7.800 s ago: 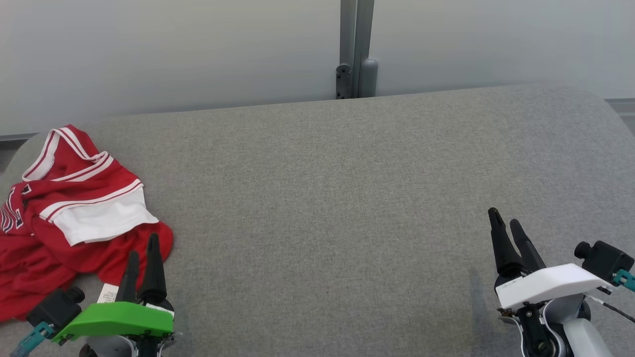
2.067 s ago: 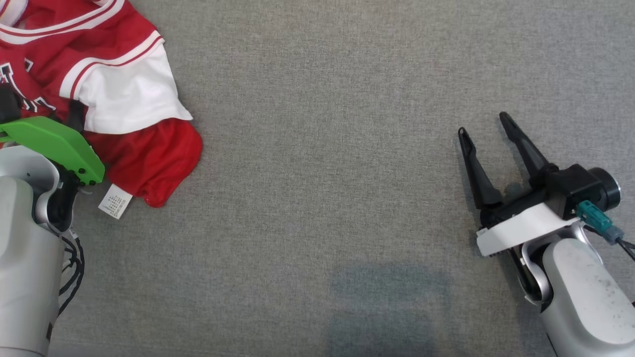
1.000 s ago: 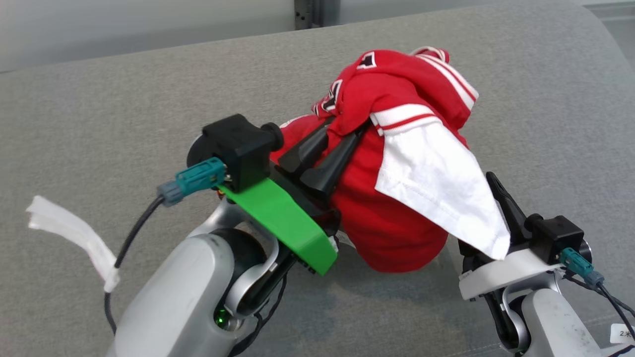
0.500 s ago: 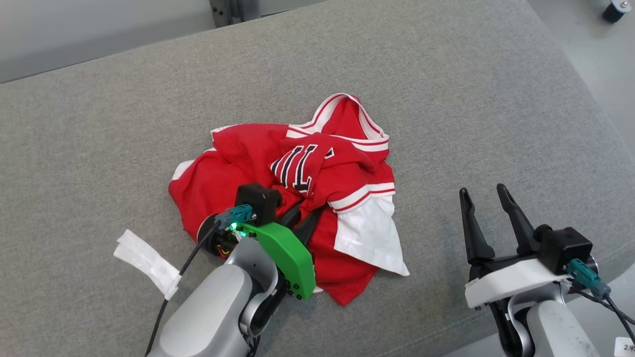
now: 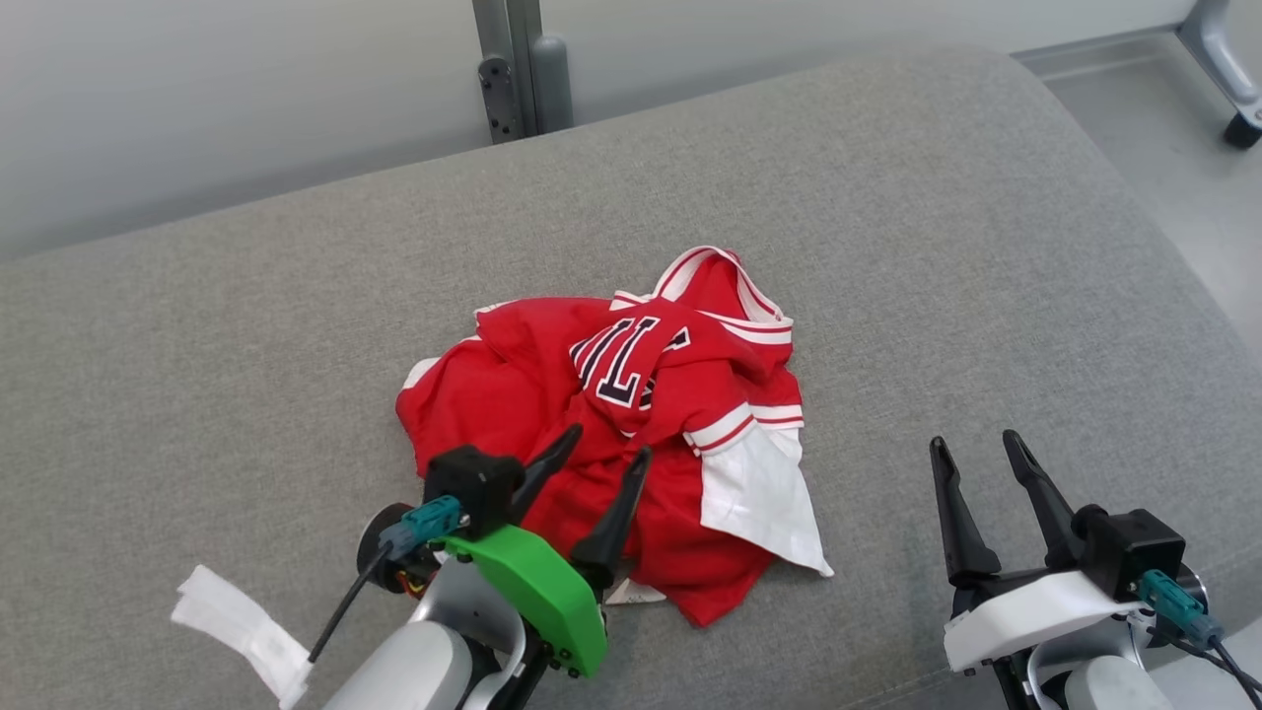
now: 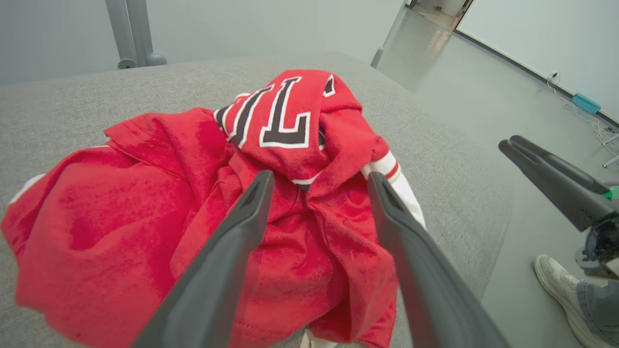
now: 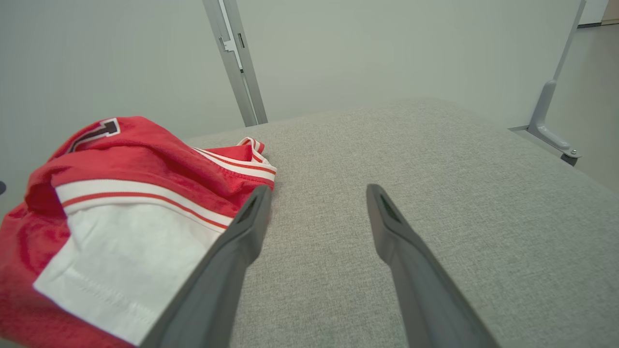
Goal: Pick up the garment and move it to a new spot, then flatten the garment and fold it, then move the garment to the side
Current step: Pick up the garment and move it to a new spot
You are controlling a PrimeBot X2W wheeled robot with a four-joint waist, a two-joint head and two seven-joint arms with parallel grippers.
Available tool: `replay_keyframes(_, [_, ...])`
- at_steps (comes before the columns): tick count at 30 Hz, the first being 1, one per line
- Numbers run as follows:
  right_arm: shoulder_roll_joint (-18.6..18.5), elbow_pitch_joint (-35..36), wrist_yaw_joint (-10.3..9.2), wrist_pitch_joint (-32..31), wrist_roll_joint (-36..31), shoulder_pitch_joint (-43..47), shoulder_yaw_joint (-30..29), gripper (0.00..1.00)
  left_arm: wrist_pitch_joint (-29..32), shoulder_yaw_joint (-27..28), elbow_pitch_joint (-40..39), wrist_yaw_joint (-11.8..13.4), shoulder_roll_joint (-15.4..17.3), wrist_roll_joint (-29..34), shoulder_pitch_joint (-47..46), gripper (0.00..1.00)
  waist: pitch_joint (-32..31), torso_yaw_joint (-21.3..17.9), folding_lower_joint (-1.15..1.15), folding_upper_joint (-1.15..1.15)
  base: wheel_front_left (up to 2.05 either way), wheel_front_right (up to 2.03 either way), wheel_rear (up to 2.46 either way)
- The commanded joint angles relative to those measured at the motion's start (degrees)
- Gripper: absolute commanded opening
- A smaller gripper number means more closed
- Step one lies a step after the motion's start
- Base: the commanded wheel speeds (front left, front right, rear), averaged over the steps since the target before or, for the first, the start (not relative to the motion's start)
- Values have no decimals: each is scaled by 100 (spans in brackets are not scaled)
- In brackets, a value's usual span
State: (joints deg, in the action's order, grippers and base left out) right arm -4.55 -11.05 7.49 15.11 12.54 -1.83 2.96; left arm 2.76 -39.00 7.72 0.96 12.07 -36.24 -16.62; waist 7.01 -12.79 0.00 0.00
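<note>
The garment (image 5: 631, 424) is a red jersey with white trim, dark lettering and a white sleeve, lying crumpled in a heap near the middle of the grey padded table (image 5: 887, 247). My left gripper (image 5: 609, 441) hovers over the heap's near edge, open, with nothing between its fingers. The left wrist view has the garment (image 6: 193, 217) bunched just past my left gripper (image 6: 319, 179). My right gripper (image 5: 971, 442) stands open to the right of the heap, over bare table. In the right wrist view the garment (image 7: 121, 208) lies left of my right gripper (image 7: 316, 191).
A strip of white tape (image 5: 242, 631) hangs from the left arm's cable. A grey post (image 5: 523, 64) rises behind the table's far edge. Floor (image 5: 1163, 148) lies beyond the table's right end. A person's shoe (image 6: 556, 280) rests on the floor beside the table.
My left gripper has opened and let go of the garment, which now lies loose on the table. The head camera has tilted up a little. The right gripper has stayed open.
</note>
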Motion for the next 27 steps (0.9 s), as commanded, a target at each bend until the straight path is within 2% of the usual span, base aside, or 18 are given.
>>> replay_keyframes(1, [-23, 31, 0, 8, -36, 95, -25, 100, 58, 84, -294, 163, 132, 57, 111, 100, -275, 168, 0, 0, 0, 0, 0])
replay_keyframes(5, [-7, 70, 0, 7, -37, 159, -27, 100, 273, 217, -893, 462, 324, 76, 211, 100, -274, 176, 0, 0, 0, 0, 0])
replay_keyframes(9, [5, 117, 0, 7, -25, 22, 34, 100, 652, 160, -1033, 548, 382, 126, -98, 100, -119, 100, 0, 0, 0, 0, 0])
replay_keyframes(14, [42, 181, 0, 8, 22, -234, 93, 100, 1235, -99, -444, 450, 176, 325, -921, 100, 303, -181, 0, 0, 0, 0, 0])
replay_keyframes(19, [95, 146, 0, 7, 54, -321, 76, 100, 1363, -235, 207, 369, 35, 419, -1330, 100, 466, -436, 0, 0, 0, 0, 0])
replay_keyframes(21, [112, 141, 0, 8, 72, -331, 57, 100, 1360, -232, 419, 411, 28, 455, -1395, 100, 499, -503, 0, 0, 0, 0, 0])
replay_keyframes(22, [115, 145, 0, 8, 77, -333, 49, 100, 1323, -233, 525, 447, 59, 527, -1448, 83, 510, -531, 0, 0, 0, 0, 0])
replay_keyframes(23, [121, 149, 0, 7, 83, -334, 41, 100, 1282, -220, 601, 474, 70, 562, -1488, 33, 518, -554, 0, 0, 0, 0, 0])
replay_keyframes(24, [124, 154, 0, 7, 84, -328, 22, 100, 1249, -223, 675, 475, 70, 590, -1507, 0, 521, -567, 0, 0, 0, 0, 0])
replay_keyframes(27, [140, 165, 0, 8, 67, -287, -15, 100, 1120, -218, 726, 408, 49, 591, -1572, 0, 509, -568, 0, 0, 0, 0, 0])
